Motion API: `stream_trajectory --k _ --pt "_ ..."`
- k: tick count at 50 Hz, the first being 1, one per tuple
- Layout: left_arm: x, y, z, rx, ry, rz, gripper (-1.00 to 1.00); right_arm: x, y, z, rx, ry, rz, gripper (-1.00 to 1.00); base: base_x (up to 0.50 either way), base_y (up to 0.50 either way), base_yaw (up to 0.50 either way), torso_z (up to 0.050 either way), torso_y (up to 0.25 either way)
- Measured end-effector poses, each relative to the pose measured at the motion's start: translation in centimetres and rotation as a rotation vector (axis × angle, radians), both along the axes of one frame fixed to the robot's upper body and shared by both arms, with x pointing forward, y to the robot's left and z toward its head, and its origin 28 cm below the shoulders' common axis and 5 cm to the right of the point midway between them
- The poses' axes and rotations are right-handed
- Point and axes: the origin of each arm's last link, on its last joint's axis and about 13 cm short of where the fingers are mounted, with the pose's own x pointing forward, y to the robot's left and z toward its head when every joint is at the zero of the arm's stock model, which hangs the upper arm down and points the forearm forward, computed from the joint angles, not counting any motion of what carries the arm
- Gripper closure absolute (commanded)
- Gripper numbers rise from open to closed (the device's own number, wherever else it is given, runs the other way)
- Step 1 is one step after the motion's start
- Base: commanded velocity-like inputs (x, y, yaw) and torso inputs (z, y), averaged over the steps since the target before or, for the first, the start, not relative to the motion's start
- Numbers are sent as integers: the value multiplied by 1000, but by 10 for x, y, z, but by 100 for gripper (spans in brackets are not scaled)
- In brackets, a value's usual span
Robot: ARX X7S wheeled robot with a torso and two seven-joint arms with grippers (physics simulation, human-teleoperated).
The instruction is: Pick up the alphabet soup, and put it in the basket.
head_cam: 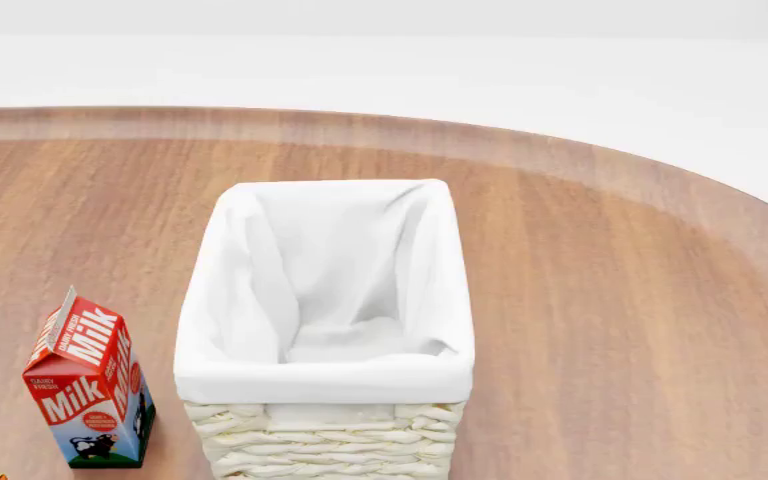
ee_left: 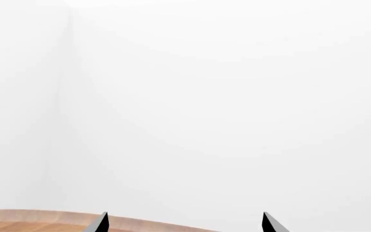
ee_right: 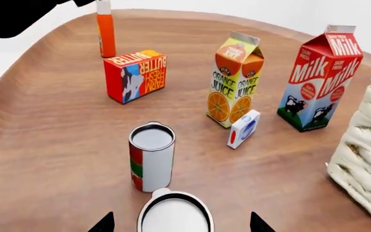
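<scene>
Right hand (ee_right: 180, 224): both dark fingertips (ee_right: 105, 223) stand well apart. The soup (ee_right: 174, 213) sits upright between them, seen end-on. Only its silver-white top and dark rim show, and the label is out of sight. Bare counter (ee_right: 44, 145) shows on either side of the can, between it and each fingertip. The hand is therefore spread around the can and not clamped on it.

Taking the hand's reach as 12 o'clock, a red-green can (ee_right: 151, 157) stands upright at 12, just beyond the soup and apart from it. Farther out stands a small white-and-blue box (ee_right: 243, 128), propped on edge just beside the foot of the juice (ee_right: 235, 79). The milk (ee_right: 321, 77) stands near the juice, between it and the basket (ee_right: 366, 159), whose woven wall fills the edge of the right wrist view. The butter (ee_right: 135, 75) lies well beyond the red-green can, with an orange bottle (ee_right: 106, 31) upright behind it.

Left hand (ee_left: 187, 223): fingertips (ee_left: 102, 222) apart with nothing between them. It faces a white wall (ee_left: 205, 96), with a strip of counter (ee_left: 31, 220) edge below.

Head view: the basket (head_cam: 324, 440) stands at centre on the counter (head_cam: 598, 300), white liner folded over its rim. The milk (head_cam: 88, 395) stands at 8 o'clock from it, near but not touching. The soup does not show in this view.
</scene>
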Motion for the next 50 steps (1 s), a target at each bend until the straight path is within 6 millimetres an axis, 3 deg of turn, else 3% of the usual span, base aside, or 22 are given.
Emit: stream_trajectory --k 50 --pt "0 -1 0 0 -3 -3 -100 9 14 -18 -125 21 14 -100 0 0 0 0 0"
